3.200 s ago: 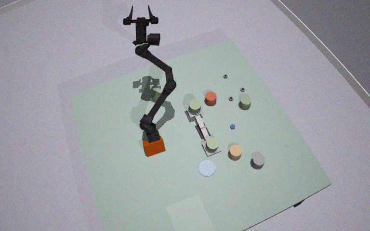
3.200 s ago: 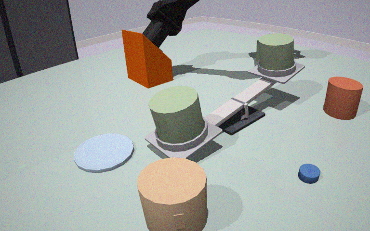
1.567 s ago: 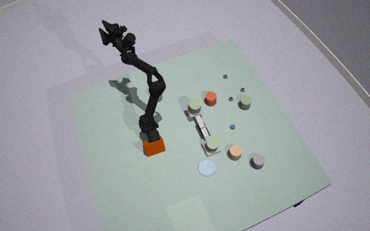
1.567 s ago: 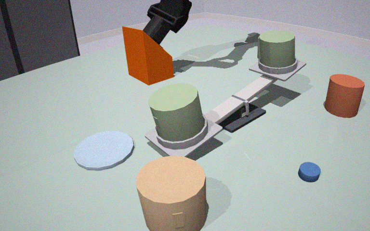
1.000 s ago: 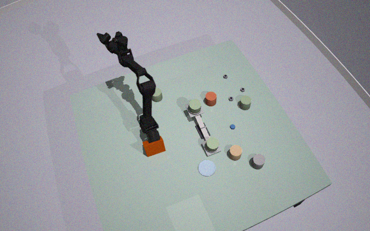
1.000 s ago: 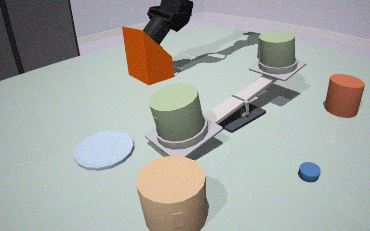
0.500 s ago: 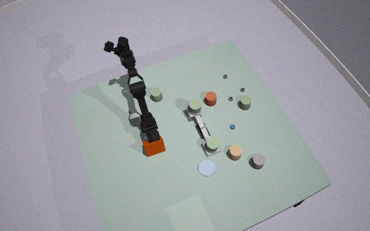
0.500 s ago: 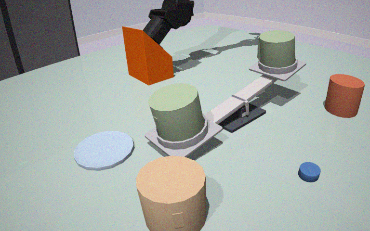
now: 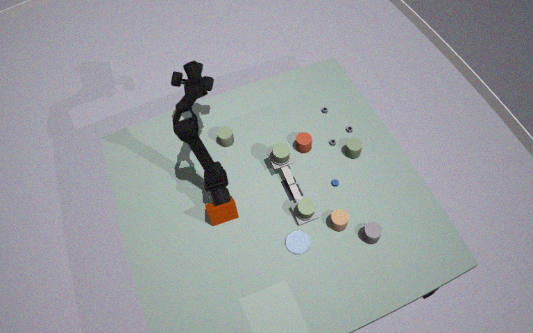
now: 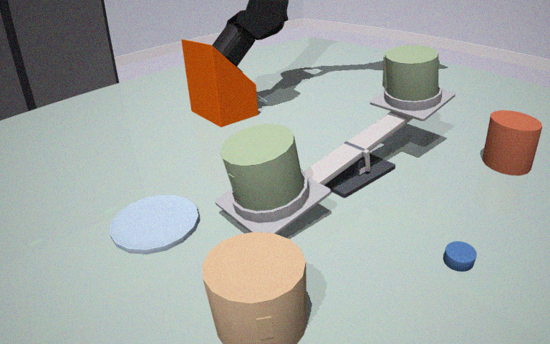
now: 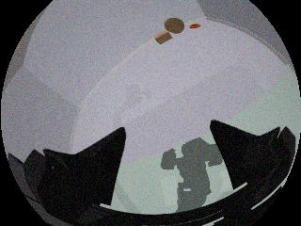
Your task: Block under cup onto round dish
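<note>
The balance (image 9: 289,175) (image 10: 334,165) slopes down toward the dish. One green cup (image 9: 305,208) (image 10: 263,174) stands on its lower end, tilted outward with the pan. The other green cup (image 9: 280,153) (image 10: 411,74) stands on its raised far end. No block shows; whatever is under the cups is hidden. The round pale-blue dish (image 9: 298,242) (image 10: 154,223) is bare, beside the lower end. My gripper (image 9: 192,81) (image 11: 169,128) is open and empty, raised near the table's far-left edge, away from both cups. It is out of the exterior view.
Two more green cylinders (image 9: 225,136) (image 9: 353,148), a red one (image 9: 303,142) (image 10: 512,142), a peach one (image 9: 339,219) (image 10: 255,269) and a grey one (image 9: 372,232) stand around the balance. A blue disc (image 9: 334,182) (image 10: 460,255) and small nuts (image 9: 324,110) (image 9: 349,129) (image 9: 332,141) lie beyond it. The arm's orange base (image 9: 222,213) (image 10: 220,89) stands left.
</note>
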`<state>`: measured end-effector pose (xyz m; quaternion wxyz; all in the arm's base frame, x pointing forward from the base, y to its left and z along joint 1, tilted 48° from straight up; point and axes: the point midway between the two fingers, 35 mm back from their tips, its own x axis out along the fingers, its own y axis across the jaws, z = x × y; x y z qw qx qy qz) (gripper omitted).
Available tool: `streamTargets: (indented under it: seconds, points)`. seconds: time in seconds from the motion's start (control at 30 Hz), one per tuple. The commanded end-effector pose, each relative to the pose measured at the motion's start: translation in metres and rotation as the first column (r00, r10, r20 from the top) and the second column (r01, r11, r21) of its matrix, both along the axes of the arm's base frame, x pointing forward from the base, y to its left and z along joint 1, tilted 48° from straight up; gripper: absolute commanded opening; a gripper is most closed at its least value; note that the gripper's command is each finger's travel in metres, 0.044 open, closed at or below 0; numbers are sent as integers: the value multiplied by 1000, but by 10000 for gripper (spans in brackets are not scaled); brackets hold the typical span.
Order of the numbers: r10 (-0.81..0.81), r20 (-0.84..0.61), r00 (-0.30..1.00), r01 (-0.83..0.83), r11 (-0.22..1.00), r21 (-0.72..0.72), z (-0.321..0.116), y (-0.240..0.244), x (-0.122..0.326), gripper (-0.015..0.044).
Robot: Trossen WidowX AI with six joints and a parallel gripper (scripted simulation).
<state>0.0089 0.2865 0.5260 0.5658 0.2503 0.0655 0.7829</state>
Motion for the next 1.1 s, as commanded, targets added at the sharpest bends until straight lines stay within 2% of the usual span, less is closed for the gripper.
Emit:
streamTargets:
  seconds: [0.0, 0.27, 0.53, 0.77, 1.07]
  points:
    - [-121, 49, 991, 125, 988, -93, -30, 14, 40, 440]
    - [-303, 128, 944, 326, 912, -249, -84, 18, 114, 440]
    - [-439, 201, 876, 482, 773, -411, -145, -5, 190, 440]
    - [-517, 245, 820, 557, 619, -553, -204, -49, 248, 440]
    - [-609, 234, 758, 554, 413, -722, -284, -142, 296, 440]
